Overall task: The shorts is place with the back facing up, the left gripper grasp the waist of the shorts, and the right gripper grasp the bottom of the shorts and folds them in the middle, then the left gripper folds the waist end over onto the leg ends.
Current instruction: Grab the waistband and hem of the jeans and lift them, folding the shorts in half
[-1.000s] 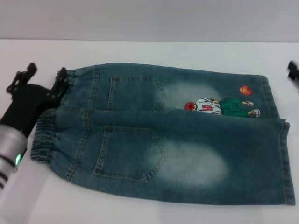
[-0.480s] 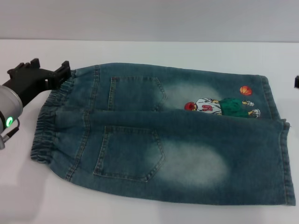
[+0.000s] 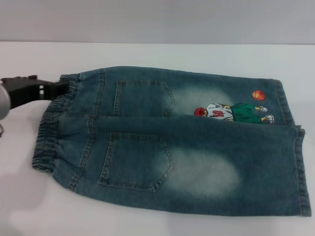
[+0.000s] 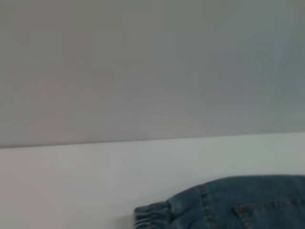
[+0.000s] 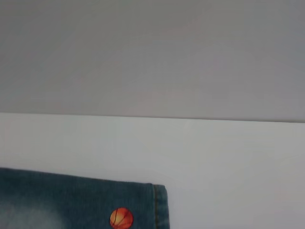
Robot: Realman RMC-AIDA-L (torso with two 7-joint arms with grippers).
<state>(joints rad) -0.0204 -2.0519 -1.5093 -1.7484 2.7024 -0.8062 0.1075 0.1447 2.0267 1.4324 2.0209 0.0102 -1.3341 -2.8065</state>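
The blue denim shorts (image 3: 187,147) lie flat on the white table (image 3: 157,54), folded lengthwise, with both back pockets up. The gathered waist (image 3: 49,132) is at the left and the straight leg hems (image 3: 302,172) are at the right. The cartoon print (image 3: 231,112) shows on the far leg. My left gripper (image 3: 59,88) reaches in from the left edge, with its black tip at the far corner of the waist. The left wrist view shows that waist corner (image 4: 152,214). The right wrist view shows a hem corner (image 5: 159,205) and the orange ball (image 5: 121,218). My right gripper is out of view.
A plain grey wall (image 3: 157,19) stands behind the table's far edge. White tabletop runs around the shorts on the far side, at the left, and along the near edge (image 3: 29,211).
My left arm has drawn back toward the left edge and the claw has turned flatter, its tip staying by the far waist corner. The right gripper has slipped out past the right edge.
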